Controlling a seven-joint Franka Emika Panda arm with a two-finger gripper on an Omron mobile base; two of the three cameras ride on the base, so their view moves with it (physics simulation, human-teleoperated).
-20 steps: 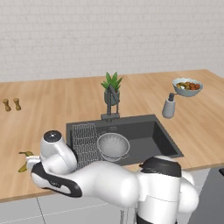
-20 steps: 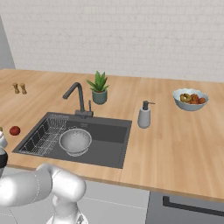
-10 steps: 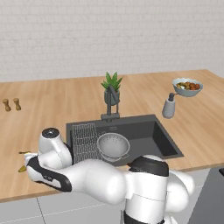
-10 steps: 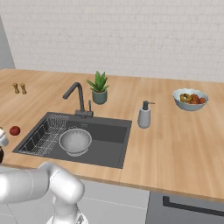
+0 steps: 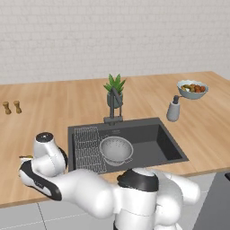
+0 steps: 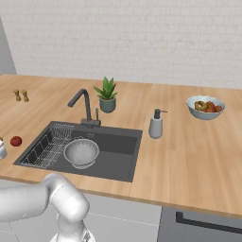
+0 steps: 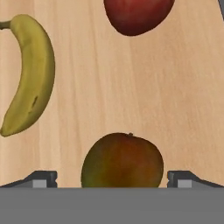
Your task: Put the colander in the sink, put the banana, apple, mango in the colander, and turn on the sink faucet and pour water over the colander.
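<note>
In the hand view my gripper (image 7: 113, 177) is open, a dark finger tip on each side of the green and orange-red mango (image 7: 121, 159), with a gap on both sides. The yellow banana (image 7: 30, 74) lies on the wooden counter to the left, and the red apple (image 7: 138, 15) is at the top edge. The apple (image 6: 16, 141) rests left of the sink (image 6: 118, 146). The silver colander (image 5: 116, 149) (image 6: 81, 151) sits in the dark sink (image 5: 152, 139), in front of the faucet (image 5: 114, 105) (image 6: 84, 106). No water runs.
A wire rack (image 5: 87, 146) (image 6: 49, 146) lies in the sink's left part. Behind the sink stands a potted plant (image 5: 115, 90), and to the right of the sink a soap dispenser (image 5: 173, 110). A fruit bowl (image 5: 192, 89) is at the far right, two small shakers (image 5: 12, 107) at the far left.
The arm has swung a little further left over the counter beside the sink. The gripper has stayed open and the fruit has not moved.
</note>
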